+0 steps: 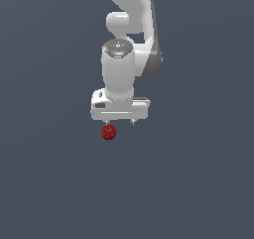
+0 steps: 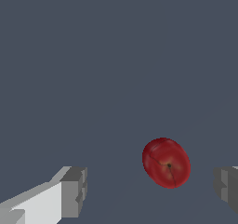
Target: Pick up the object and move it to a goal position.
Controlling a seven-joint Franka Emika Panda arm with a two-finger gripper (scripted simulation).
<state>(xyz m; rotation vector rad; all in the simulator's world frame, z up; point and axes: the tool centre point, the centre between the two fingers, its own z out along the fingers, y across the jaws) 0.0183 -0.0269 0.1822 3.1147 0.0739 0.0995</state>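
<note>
The object is a small dark red, roughly round fruit-like ball lying on the grey floor just below the white robot hand, toward the exterior view's left of it. In the wrist view the ball lies between my two grey fingertips, nearer one of them and touching neither. My gripper is open and empty, hovering over the ball with its fingers pointing down. One fingertip shows in full; the other is cut by the frame edge.
The white arm rises behind the hand to the frame's top. The flat grey floor stretches all around with nothing else on it.
</note>
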